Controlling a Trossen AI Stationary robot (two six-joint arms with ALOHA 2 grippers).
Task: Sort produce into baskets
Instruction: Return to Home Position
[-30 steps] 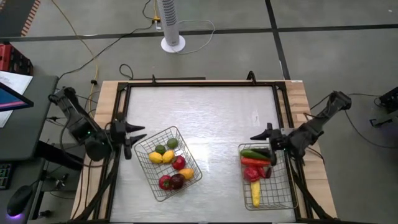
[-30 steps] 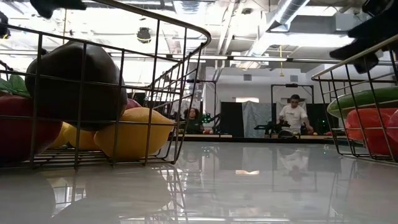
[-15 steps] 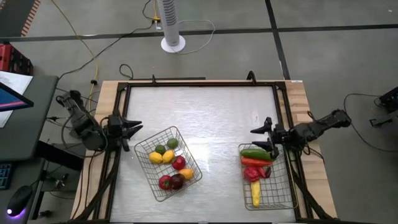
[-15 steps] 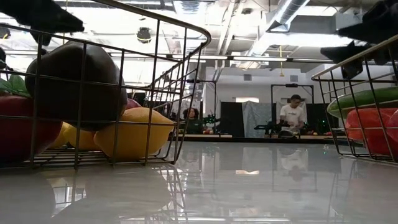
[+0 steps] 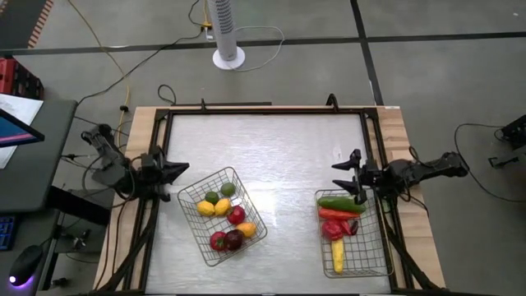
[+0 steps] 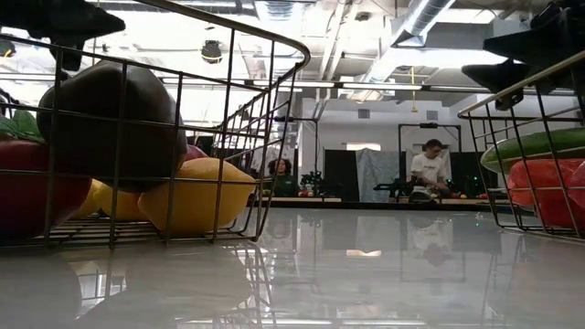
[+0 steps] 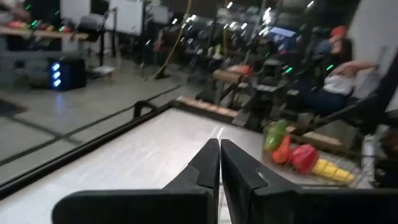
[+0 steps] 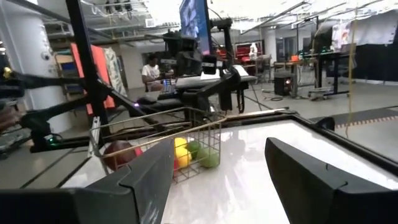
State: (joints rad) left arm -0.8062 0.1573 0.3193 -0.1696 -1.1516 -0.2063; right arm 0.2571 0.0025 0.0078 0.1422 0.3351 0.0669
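- Round red, yellow and green toy fruit [image 5: 222, 206] in silver wire basket [image 5: 194, 228], lower centre; long vegetables [image 5: 337, 214] in twin basket [image 5: 370, 251], lower right.
- Left gripper [image 5: 182, 169] pinched together, empty; right gripper [image 5: 339, 179] spread wide, empty.
- Sorting looks done; next, park both arms.

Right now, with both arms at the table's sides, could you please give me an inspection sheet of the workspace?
Surface: table, pale and glossy, bare between the baskets.
Job's things: left basket holds round produce in yellow, green, red and maroon; right basket holds cucumber, carrot, red pepper, corn.
Clutter: nothing seen.
Tools: left tool shut, at the left edge; right tool open, by the right basket's far rim.
Cables: loose cable on the floor.
Surroundings: standing fan; a person far behind.
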